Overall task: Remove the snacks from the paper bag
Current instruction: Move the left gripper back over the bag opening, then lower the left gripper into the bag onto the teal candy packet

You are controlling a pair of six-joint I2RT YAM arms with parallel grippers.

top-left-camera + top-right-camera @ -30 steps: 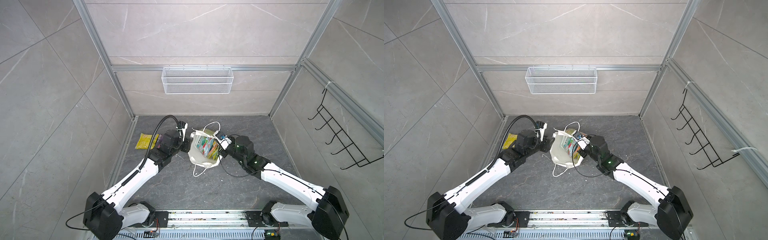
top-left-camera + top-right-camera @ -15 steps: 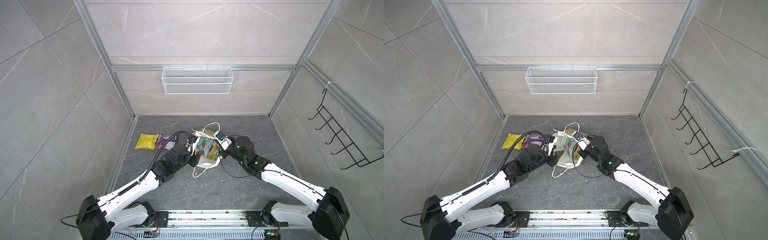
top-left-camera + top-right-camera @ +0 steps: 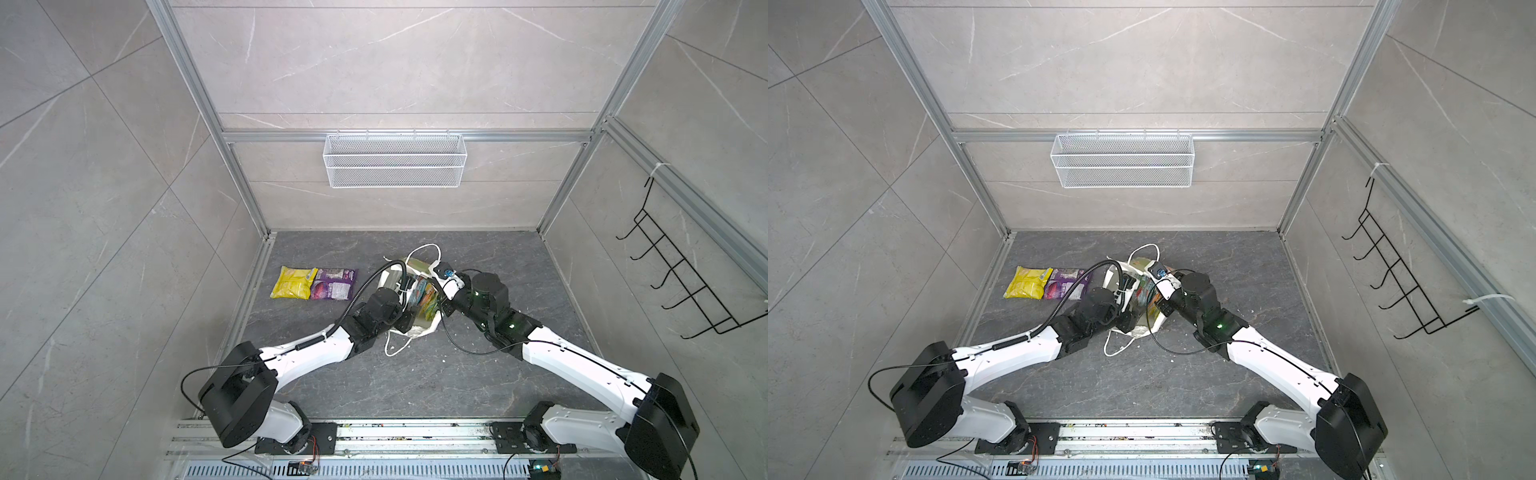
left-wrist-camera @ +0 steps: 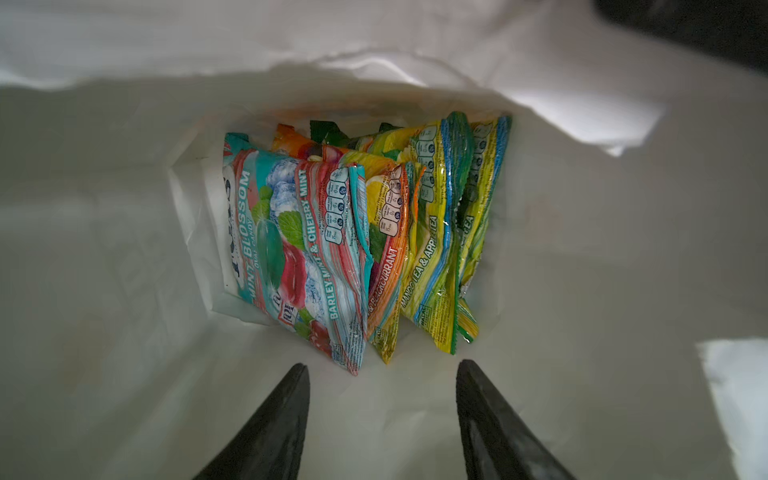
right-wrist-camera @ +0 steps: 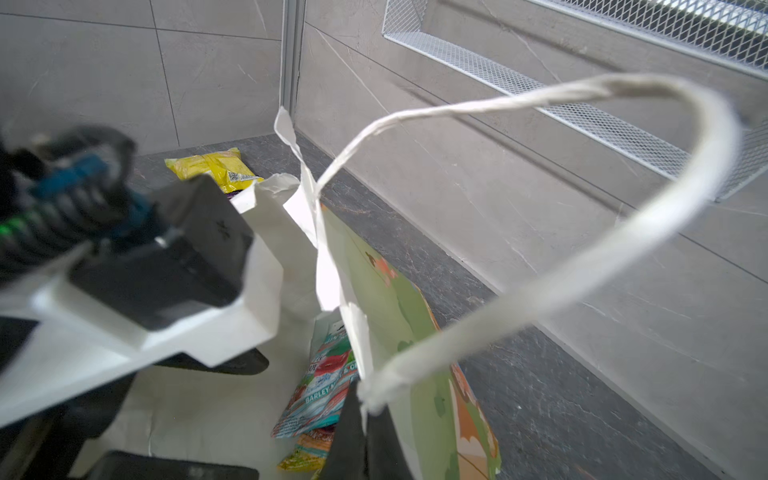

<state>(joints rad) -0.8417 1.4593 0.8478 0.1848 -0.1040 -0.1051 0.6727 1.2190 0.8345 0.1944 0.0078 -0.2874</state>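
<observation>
The paper bag point(image 3: 420, 330) point(image 3: 1142, 330) stands in the middle of the floor, mouth up. My right gripper point(image 5: 363, 399) point(image 3: 441, 306) is shut on its rim where a cord handle point(image 5: 648, 232) is fixed. Inside the bag's mouth my left gripper point(image 4: 382, 365) point(image 3: 406, 309) stands open, with nothing between its fingers, just short of the snacks. A teal-red packet point(image 4: 299, 245) point(image 5: 328, 386), an orange-red one point(image 4: 388, 257) and two green-yellow ones point(image 4: 436, 232) stand on edge in the bag. On the floor to the left lie a yellow packet point(image 3: 293, 282) point(image 3: 1027, 282) and a purple packet point(image 3: 334, 284) point(image 3: 1065, 283).
A white wire mesh basket point(image 3: 395, 160) hangs on the back wall. On the right wall is a black hook rack point(image 3: 681, 282). The bag's other cord handle point(image 3: 395, 347) trails on the floor near the left arm. Aluminium frame posts edge the floor.
My left arm has swung right, away from the purple packet now lying beside the yellow one, and its gripper has entered the bag with jaws wider apart. The right gripper has kept its hold.
</observation>
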